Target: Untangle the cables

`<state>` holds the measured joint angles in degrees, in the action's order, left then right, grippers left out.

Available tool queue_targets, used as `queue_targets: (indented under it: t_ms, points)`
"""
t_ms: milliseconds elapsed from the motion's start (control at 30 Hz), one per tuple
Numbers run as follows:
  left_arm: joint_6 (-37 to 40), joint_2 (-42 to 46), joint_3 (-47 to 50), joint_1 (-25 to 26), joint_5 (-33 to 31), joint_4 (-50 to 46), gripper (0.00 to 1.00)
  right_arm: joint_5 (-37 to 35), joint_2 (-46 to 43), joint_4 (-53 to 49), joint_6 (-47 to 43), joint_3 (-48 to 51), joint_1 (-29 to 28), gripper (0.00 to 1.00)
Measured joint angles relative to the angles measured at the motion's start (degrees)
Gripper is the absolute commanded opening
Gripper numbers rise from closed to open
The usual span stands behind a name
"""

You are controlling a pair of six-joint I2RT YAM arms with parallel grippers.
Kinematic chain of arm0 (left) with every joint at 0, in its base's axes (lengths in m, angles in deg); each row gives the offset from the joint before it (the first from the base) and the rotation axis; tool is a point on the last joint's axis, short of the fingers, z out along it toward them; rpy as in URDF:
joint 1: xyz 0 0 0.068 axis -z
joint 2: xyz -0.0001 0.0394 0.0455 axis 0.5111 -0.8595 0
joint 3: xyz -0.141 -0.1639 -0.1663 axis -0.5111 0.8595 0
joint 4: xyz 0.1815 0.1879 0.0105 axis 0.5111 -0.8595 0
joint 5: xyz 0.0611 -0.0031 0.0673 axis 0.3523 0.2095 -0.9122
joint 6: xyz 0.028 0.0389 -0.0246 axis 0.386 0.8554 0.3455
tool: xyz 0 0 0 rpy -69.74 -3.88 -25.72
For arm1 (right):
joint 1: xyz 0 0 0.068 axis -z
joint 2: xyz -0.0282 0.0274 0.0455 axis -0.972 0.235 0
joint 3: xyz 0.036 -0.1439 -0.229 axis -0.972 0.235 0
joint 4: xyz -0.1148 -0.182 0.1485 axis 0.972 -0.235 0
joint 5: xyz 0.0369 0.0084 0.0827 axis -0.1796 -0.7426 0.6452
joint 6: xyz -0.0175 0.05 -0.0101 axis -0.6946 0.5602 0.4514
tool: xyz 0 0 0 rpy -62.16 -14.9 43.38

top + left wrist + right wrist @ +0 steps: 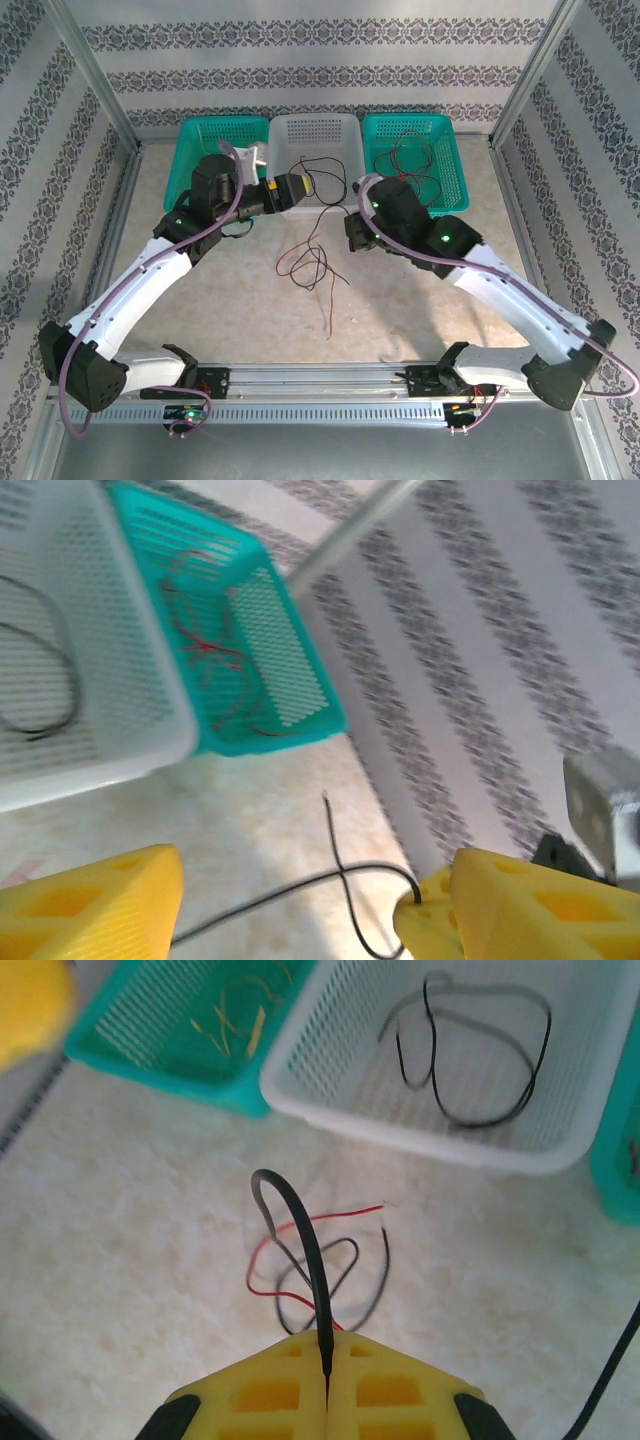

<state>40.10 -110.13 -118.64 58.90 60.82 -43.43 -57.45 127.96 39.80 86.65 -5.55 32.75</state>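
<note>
Cables (310,265): a small knot of red and black strands lies loose on the tabletop (230,290), mid-field, between the two arms and in front of the baskets.

Right end effector (327,1370): jaws pressed together, pinching one black cable (318,1280). The strand rises from the pinch in a stiff arc, and the knot sits on the tabletop beyond it.

Left end effector (290,900): fingers (100,900) spread. A black strand crosses the gap and runs to the right end effector's fingertips. It is the pinched strand.

Step in hand (judgement): draw the pinched black strand clear of the knot.
- Pull slowly, along the strand's own line.
- Watch that the red loops do not ride up with it.
- If the knot lifts as a whole, the left end effector should close on or pin the rest, near the crossing.
- Risk: a fast pull tightens the loops.

Appearance: the cables are thin and springy, and they hold their curves. The red and black loops overlap in a few open crossings, and the ends are free.

Surroundings:
- White basket (290,135): one black cable, coiled.
- Right teal basket (440,130): red cables.
- Left teal basket (150,1050): yellow ones.
</note>
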Motion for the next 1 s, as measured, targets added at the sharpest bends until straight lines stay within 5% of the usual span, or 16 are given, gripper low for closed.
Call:
queue_targets:
  t_ms: [467, 733, 1000]
  points:
    - [2.25, -2.71, -3.93, 3.37, 5.44, 7.02, 0.77, -0.2, -4.68, -1.44, -1.57, -14.36, 0.0, 0.0]
    - [2.29, -3.26, -3.98, 4.5, 6.27, 8.92, 0.59, 0.13, -5.03, -1.44, -1.55, -15.3, 1.42, 0.0]
    - [3.43, -4.66, -6.86, 4.52, 8.52, 9.2, 0.6, 2.67, -4.72, -1.01, -1.46, -14.43, 1.92, 0.0]
